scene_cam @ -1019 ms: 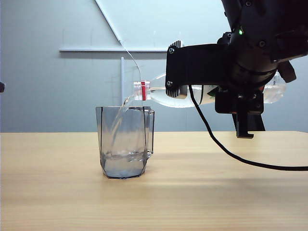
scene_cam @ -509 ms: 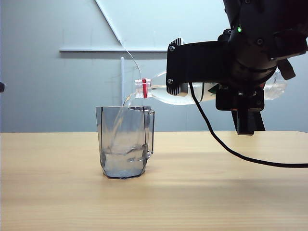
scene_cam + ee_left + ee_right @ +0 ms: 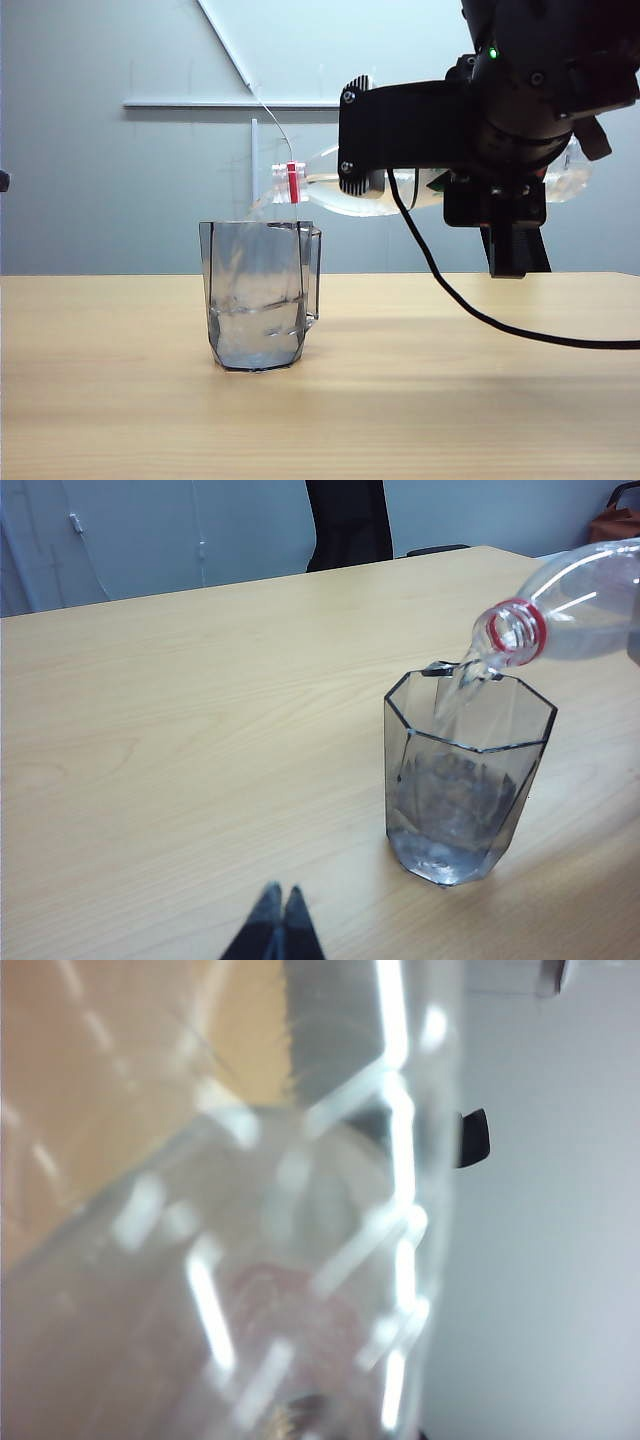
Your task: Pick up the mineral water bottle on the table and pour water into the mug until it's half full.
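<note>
The mineral water bottle (image 3: pixel 325 196) lies almost level in the air, and my right gripper (image 3: pixel 362 182) is shut on its body. Its red-ringed neck (image 3: pixel 515 632) hangs just over the rim of the mug (image 3: pixel 260 295). A thin stream of water (image 3: pixel 455 688) falls from the neck into the mug. The smoky-grey mug (image 3: pixel 465 780) stands upright on the table (image 3: pixel 450 400), with water (image 3: pixel 258 335) in its lower part. In the right wrist view the blurred clear bottle (image 3: pixel 250 1260) fills the picture and hides the fingers. My left gripper (image 3: pixel 282 892) is shut and empty, low over the table, well short of the mug.
A black cable (image 3: pixel 450 295) droops from the right arm down towards the tabletop on the right. A dark chair (image 3: pixel 348 520) stands behind the table's far edge. The light wood table (image 3: pixel 150 730) stretches wide to the mug's left.
The water level in the mug has risen a little while the stream keeps running. The bottle and right gripper have barely shifted. The mug has not moved.
</note>
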Controlling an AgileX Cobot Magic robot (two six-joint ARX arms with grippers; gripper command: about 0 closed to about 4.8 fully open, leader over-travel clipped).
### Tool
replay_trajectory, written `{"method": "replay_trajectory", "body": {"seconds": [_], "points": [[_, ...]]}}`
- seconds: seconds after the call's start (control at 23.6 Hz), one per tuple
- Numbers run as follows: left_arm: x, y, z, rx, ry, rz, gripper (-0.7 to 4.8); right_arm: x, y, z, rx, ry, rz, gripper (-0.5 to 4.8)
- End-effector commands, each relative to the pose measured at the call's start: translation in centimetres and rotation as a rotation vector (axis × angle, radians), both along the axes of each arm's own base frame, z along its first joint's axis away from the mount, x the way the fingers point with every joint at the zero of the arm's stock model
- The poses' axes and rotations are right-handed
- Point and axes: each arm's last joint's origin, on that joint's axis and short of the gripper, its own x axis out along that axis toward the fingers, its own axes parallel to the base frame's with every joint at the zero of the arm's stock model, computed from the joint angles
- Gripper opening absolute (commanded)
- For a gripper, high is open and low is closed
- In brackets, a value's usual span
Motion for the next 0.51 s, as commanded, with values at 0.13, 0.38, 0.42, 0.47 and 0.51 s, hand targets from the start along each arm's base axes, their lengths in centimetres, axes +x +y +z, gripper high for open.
{"method": "replay_trajectory", "body": {"seconds": [0.13,0.38,0.42,0.47,0.51], "points": [[0.00,-0.01,0.19,-0.010,-0.010,-0.001,-0.02,-0.13,0.29,0.81,0.041,-0.037,0.000,2.07],[0.00,-0.01,0.19,-0.010,-0.010,-0.001,-0.02,-0.13,0.27,0.81,0.041,-0.038,-0.008,2.07],[0.00,-0.01,0.19,-0.010,-0.010,-0.001,-0.02,-0.13,0.27,0.81,0.040,-0.038,-0.009,2.07],[0.00,-0.01,0.19,-0.010,-0.010,-0.001,-0.02,-0.13,0.26,0.82,0.040,-0.039,-0.012,2.07],[0.00,-0.01,0.19,-0.010,-0.010,-0.001,-0.02,-0.14,0.25,0.82,0.041,-0.040,-0.016,2.07]]}}
